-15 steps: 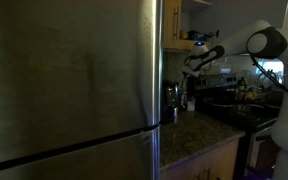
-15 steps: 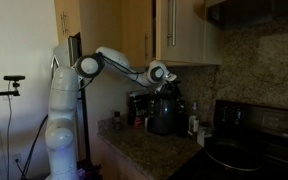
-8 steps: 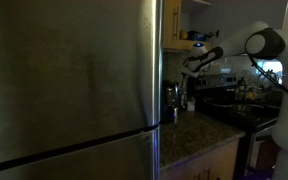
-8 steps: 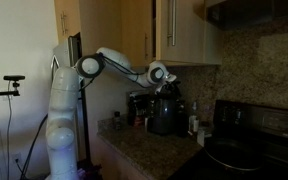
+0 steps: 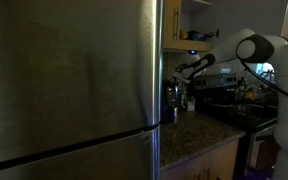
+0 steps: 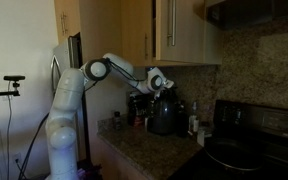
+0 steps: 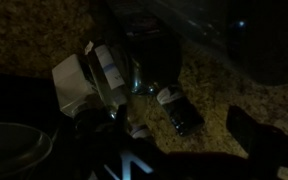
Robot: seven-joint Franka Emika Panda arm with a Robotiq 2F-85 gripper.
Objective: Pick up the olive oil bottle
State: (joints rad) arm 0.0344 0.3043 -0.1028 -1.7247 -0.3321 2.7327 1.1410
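Granite, speckled brown, tops the crowded counter (image 7: pixel 219 95); the black gripper (image 5: pixel 181 72) hovers over a dark glass bottle (image 7: pixel 144 62), presumably to align; jaws fully open.

The speckled granite counter (image 6: pixel 149 152) carries a dark, rounded appliance (image 6: pixel 164 115) near the wall. Small bottles (image 6: pixel 134 112) crowd just beside the appliance, toward the stove. A pale little bottle (image 6: pixel 193 126) stands on the same side of the appliance. The wrist view shows a white-labelled glass bottle (image 7: pixel 104 65) on the stone.
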